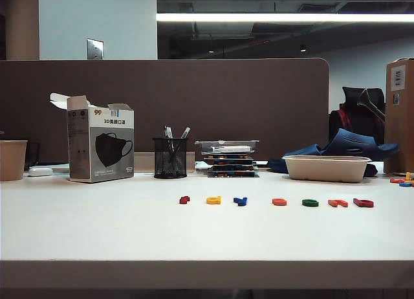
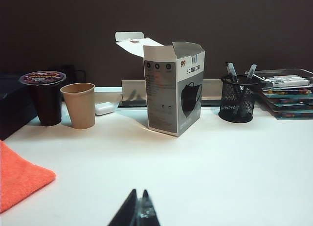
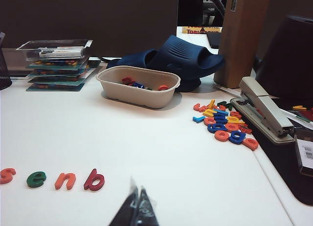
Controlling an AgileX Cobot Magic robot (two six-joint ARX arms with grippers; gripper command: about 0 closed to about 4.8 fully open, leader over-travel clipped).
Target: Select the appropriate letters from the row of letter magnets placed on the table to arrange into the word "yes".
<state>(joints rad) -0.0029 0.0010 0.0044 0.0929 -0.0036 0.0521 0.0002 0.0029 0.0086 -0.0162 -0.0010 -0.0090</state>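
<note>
Nothing is arranged yet: the row of letter magnets (image 1: 278, 201) lies untouched on the desk (image 1: 97, 228), ahead of the right end effector (image 3: 137, 206). Both it and the left end effector (image 2: 138, 211) are pressed together, empty.

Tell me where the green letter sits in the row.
In the exterior view the green letter lies right of centre on the table, between the orange-red letter and the orange letter.
</note>
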